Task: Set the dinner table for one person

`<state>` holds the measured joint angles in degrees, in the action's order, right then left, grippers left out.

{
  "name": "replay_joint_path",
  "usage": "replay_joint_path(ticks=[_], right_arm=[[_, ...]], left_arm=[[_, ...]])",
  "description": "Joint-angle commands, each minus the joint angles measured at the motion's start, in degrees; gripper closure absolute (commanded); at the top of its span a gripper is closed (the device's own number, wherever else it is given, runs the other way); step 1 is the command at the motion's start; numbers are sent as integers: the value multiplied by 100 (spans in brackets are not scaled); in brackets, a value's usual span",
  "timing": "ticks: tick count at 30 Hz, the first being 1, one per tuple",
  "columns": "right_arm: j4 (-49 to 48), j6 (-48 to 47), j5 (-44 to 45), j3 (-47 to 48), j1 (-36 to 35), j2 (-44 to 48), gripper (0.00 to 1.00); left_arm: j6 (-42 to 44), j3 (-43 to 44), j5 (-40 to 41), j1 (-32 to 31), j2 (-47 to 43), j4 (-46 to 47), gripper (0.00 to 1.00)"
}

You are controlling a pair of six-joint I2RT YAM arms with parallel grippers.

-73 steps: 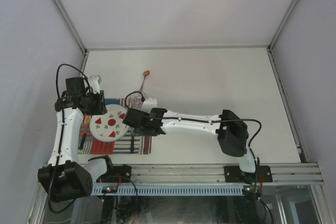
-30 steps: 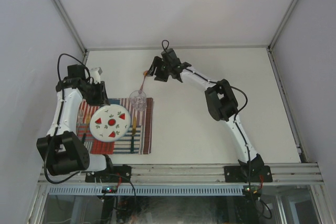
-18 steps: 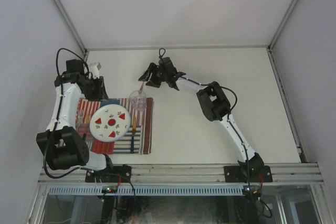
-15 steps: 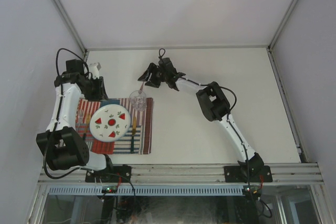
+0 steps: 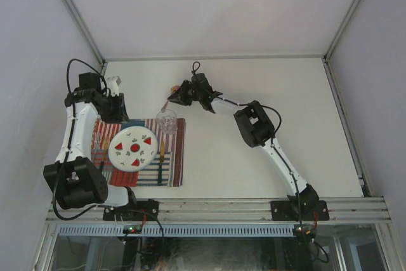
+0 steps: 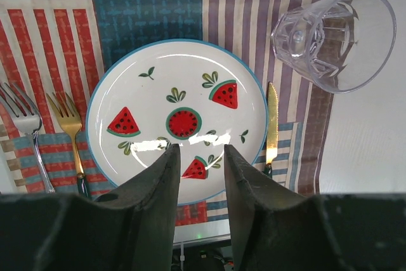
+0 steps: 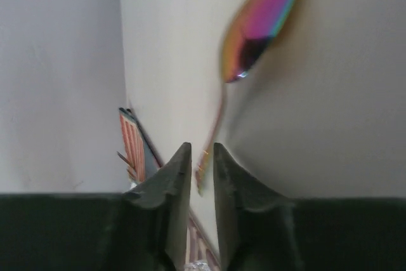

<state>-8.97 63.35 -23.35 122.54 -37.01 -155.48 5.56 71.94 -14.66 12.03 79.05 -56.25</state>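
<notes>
An iridescent spoon [image 7: 260, 23] lies on the off-white dinner table [image 5: 266, 112], beyond the striped placemat [image 5: 174, 157]. My right gripper [image 7: 202, 147] is low at the spoon [image 5: 174, 89]. Its jaws stand narrowly apart with the handle's end between them, and a thin gap shows on each side. My left gripper [image 6: 200, 147] hangs open and empty over the far edge of the watermelon plate [image 6: 177, 122]. On the placemat are the plate [image 5: 133, 148], a clear glass [image 6: 333, 39], a gold knife [image 6: 271, 122], a gold fork [image 6: 66, 125] and a silver fork [image 6: 25, 125].
The glass [image 5: 167, 120] stands at the placemat's far right corner, just short of the spoon's handle. Aluminium rails [image 5: 254, 209] edge the table's near side, and white walls close in the left, right and far sides.
The right arm left the glass on the placemat and reached out to the spoon. Over the last second it shifted left onto the handle and its jaws narrowed. The left arm moved outward slightly.
</notes>
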Motion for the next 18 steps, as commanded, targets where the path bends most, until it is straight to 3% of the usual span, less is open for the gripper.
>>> replay_joint_path(ticks=[1,13,15,18], right_arm=[[-19,186,22,226,-60,-219,97],[-40,166,176,-31,25,-30,100],[-87,217,68,-50,74,-35,93],[70,128,-36,-129,151,93,71]], left_arm=[[-47,-149,40,49,-222,80,62],[-119,-304,111,45,-360,147,62],[-70,-340,-18,45,-324,178,62],[-53,-363,-274,45,-106,250,62]])
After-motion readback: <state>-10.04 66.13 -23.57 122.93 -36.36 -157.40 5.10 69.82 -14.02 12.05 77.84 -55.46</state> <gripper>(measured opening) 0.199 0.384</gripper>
